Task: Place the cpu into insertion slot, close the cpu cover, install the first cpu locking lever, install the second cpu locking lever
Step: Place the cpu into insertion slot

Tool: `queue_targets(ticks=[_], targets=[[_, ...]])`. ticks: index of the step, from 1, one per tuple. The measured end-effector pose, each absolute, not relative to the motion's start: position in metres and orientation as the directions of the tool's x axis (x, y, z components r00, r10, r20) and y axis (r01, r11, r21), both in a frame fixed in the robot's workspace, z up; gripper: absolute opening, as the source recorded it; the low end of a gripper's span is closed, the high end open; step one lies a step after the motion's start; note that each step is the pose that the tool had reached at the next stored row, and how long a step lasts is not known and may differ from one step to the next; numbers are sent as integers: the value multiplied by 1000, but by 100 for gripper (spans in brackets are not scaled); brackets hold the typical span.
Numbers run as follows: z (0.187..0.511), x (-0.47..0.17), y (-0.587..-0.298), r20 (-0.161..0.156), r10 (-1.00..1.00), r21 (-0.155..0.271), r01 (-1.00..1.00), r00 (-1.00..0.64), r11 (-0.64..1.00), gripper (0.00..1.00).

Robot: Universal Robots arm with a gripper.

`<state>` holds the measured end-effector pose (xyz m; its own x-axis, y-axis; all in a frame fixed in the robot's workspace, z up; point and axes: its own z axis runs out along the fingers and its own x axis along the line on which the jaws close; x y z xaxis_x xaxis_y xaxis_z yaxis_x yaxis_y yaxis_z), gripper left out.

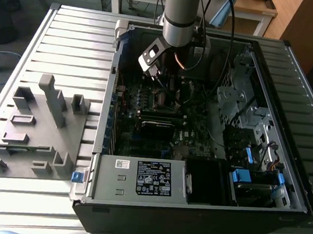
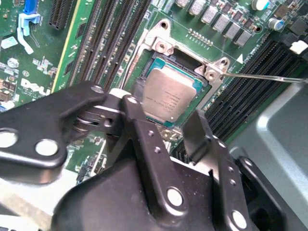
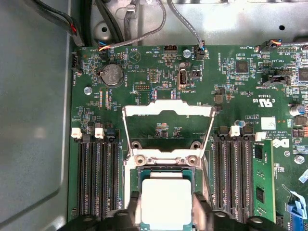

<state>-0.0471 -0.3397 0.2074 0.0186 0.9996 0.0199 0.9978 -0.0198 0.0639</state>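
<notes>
Slatted metal tabletop (image 1: 70, 38) carries 1 open computer case (image 1: 113, 80), and the arm reaches into it over the motherboard (image 3: 159, 62). Between 2 banks of memory slots (image 3: 98, 178), the gripper (image 3: 168, 208) has its 2 fingers (image 2: 139, 125) apart on either side of the 1 cpu (image 3: 166, 192), which lies in the 1 insertion slot (image 3: 166, 171). The 1 cpu cover (image 3: 168, 109) stands open, so placing looks like the step in hand. Closing the cover would call for the chip to sit flat and square.

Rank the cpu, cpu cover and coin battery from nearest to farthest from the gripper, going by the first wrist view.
1. cpu, right at the gripper.
2. cpu cover, standing open just beyond the cpu.
3. coin battery, far out near the board's cabled edge.
</notes>
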Motion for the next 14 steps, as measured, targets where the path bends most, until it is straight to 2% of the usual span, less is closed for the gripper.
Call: queue_targets(ticks=[2,3,5,6,8,9,11,14], targets=[[207,-47,-340,20,1000,64,998,19,-20,47],[207,-47,-340,20,1000,64,998,19,-20,47],[207,-47,-340,20,1000,64,998,19,-20,36],[207,-47,-340,20,1000,64,998,19,-20,36],[207,-47,-340,20,1000,64,998,19,-20,24],[207,-47,-340,20,1000,64,998,19,-20,24],[207,-47,-340,20,1000,64,998,19,-20,12],[207,-47,-340,20,1000,64,998,19,-20,11]])
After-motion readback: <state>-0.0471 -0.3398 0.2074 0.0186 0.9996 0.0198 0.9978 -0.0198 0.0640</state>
